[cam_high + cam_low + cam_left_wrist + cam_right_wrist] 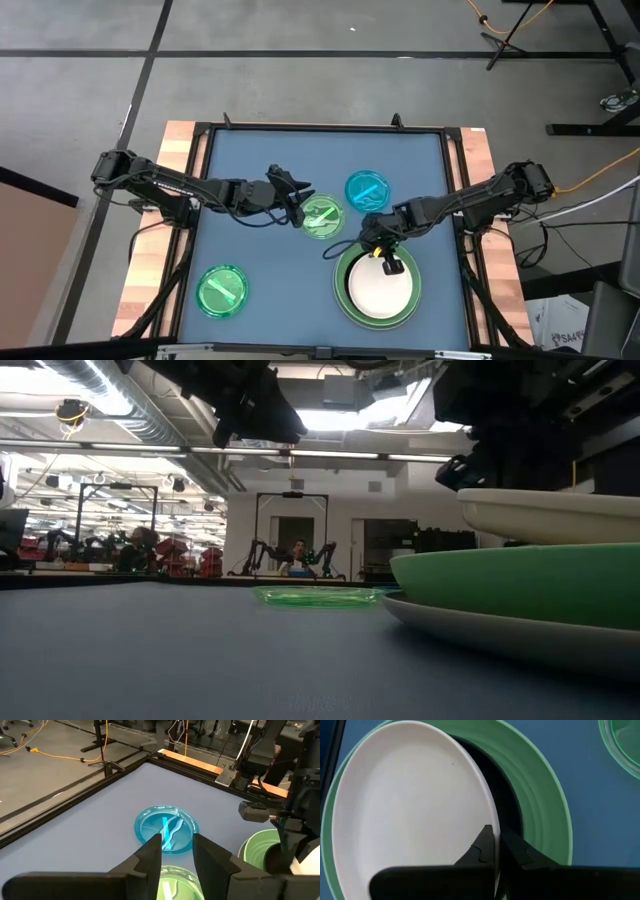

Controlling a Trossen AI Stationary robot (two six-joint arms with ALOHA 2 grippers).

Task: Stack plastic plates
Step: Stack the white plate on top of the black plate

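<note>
Right hand (495, 851) pinches the white plate (410, 810) rim; left hand (176, 851) spread.

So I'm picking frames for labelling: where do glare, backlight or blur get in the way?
Low view: bright ceiling lights leave the arms black shapes, and the near green plate is soft. Left wrist view: streaks of glare on the blue plate. High view: evenly lit.

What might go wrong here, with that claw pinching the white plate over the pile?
The right claw grips only the rim of the white plate, which sits tilted over the black plate and the light green plate; it may slip or land off centre. The left claw hovers well above a small green plate beside the blue plate, so a slightly off descent could push either one.
</note>
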